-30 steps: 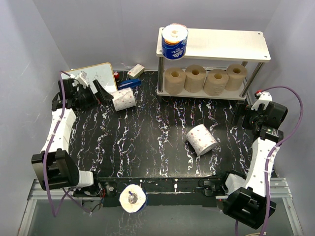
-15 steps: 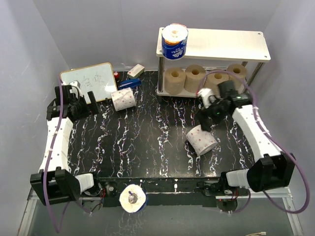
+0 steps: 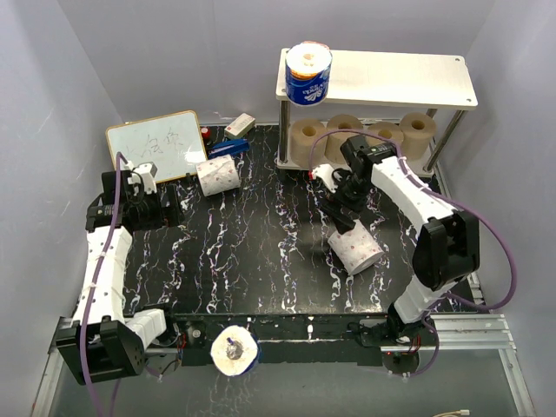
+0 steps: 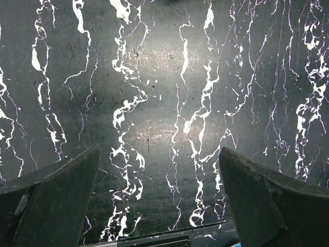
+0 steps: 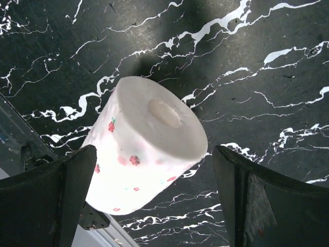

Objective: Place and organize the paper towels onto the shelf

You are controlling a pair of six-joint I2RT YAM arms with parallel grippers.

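The shelf (image 3: 391,78) stands at the back right. A blue-wrapped paper towel roll (image 3: 308,73) stands on the left end of its top board, and several tan rolls (image 3: 343,132) line the lower board. A white roll with red dots (image 3: 356,247) (image 5: 146,149) lies on its side on the table. My right gripper (image 3: 340,213) (image 5: 154,149) hovers open just over it, one finger on each side, not touching. A second white roll (image 3: 217,175) lies by the whiteboard and a third (image 3: 234,350) sits at the near edge. My left gripper (image 3: 169,208) (image 4: 158,150) is open over bare table.
A small whiteboard (image 3: 161,143) leans at the back left, with a blue tool (image 3: 228,149) and a small box (image 3: 240,127) beside it. The black marbled table (image 3: 252,243) is walled in on three sides. The right arm's upper links pass in front of the shelf's lower tier.
The right arm swung from the table's right edge leftward to above the dotted white roll. The left arm drew back from the roll by the whiteboard.
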